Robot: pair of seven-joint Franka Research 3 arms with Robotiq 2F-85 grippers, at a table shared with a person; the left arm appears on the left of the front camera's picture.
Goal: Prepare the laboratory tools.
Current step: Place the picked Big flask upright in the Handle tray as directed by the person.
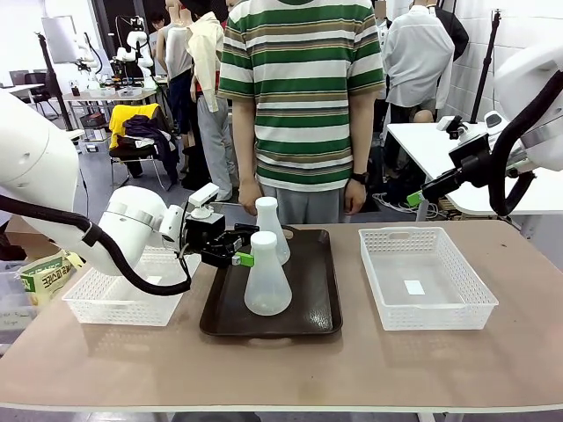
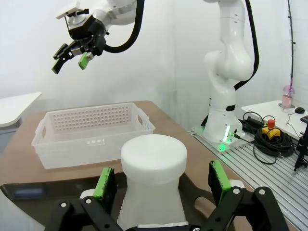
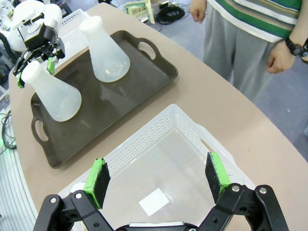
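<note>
Left gripper [image 1: 230, 249] at frame centre-left, jaws spread wide, straddling neck of near flask [image 1: 266, 274]; no squeeze visible. Flask upright on dark tray [image 1: 321, 303] mid-frame, long axis vertical, neck between pads in left wrist view. Far flask [image 1: 269, 227] upright behind it. Right gripper [image 3: 156, 180] open, hovers over right basket [image 1: 428, 309], well apart from flasks. Pad-to-neck contact hard to make out; flask base cut off in left wrist view.

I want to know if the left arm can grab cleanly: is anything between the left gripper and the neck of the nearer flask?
Nothing visible. The left gripper is open with the nearer flask's neck already between its green pads, seen in the left wrist view. The other flask stands behind on the tray, clear of the fingers.
</note>
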